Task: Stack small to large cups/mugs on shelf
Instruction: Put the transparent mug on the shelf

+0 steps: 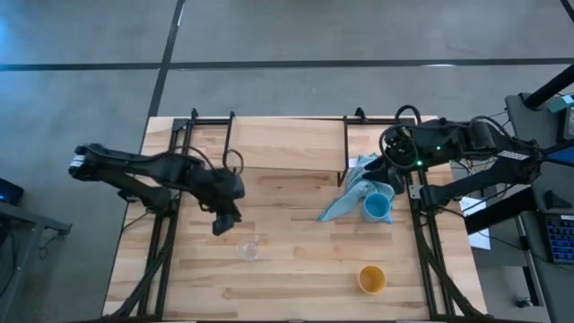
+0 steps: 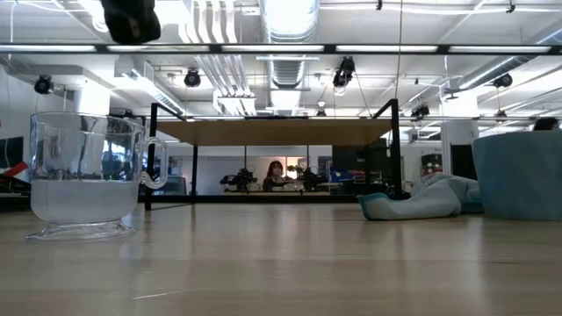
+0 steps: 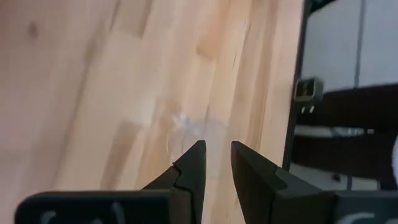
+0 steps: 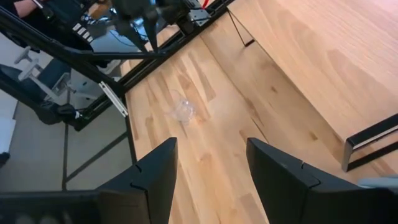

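High view, blue cloth [image 1: 345, 203] touching blue cup [image 1: 377, 208], apparently.

Left hand [image 3: 216, 163] slightly parted, apparently raised; right hand [image 4: 211, 163] about half open.

Light blue cloth [image 1: 352, 191] lies crumpled on wooden tabletop [image 1: 296, 278], right side, toward back. In low view cloth [image 2: 420, 198] sits as a low heap on the tabletop [image 2: 290, 263], right of centre.

Black metal frame [image 1: 160, 242] runs along both table sides; rails also seen in right wrist view [image 4: 93, 59].

Floor [image 1: 314, 36] around table: grey concrete w/ dark seams.

Room beyond, low view: white ceiling ducts [image 2: 290, 22], strip lights, spot lamps. One person [image 2: 274, 175] far back, seated, among dark equipment.

Right edge, high view: cables + equipment [image 1: 547, 224] beside table, white paper on floor.
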Tool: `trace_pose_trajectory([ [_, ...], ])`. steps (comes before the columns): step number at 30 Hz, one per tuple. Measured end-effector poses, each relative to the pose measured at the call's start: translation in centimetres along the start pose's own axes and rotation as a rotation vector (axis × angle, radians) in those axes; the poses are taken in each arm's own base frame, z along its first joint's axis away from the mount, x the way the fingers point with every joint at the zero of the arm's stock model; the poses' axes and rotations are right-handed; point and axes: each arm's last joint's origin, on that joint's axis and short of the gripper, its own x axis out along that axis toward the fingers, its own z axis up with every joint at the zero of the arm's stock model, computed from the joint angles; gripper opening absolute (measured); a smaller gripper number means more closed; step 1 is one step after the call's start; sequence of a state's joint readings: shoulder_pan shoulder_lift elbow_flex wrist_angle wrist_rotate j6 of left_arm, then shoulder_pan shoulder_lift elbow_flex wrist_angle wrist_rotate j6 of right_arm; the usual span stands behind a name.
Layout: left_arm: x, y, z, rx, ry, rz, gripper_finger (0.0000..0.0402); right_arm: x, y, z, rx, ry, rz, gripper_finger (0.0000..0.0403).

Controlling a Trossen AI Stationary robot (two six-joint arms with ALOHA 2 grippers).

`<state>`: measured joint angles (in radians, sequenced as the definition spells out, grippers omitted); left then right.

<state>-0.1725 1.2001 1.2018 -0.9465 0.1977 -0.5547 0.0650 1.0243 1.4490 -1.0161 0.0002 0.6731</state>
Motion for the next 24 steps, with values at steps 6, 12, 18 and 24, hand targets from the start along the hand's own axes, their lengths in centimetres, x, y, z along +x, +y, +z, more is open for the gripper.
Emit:
trace_pose_trajectory([
  [6,3.3,-0.8,-0.5,0.008,0.133,0.030,0.0061,0.0,0.0,0.0,0.000,0.000,-0.001,0.0187],
  [12,7.2,-1.5,-1.4,-0.008,0.263,0.084,0.0061,0.0,0.0,0.0,0.000,0.001,-0.001,0.0187],
  [18,10.0,-1.6,-1.4,-0.003,0.322,0.119,0.0061,0.0,0.0,0.0,0.000,0.001,-0.001,0.0186],
  [24,11.5,-1.5,-1.2,0.027,0.332,0.132,0.0061,0.0,0.0,0.0,0.000,0.004,-0.004,0.0186],
])
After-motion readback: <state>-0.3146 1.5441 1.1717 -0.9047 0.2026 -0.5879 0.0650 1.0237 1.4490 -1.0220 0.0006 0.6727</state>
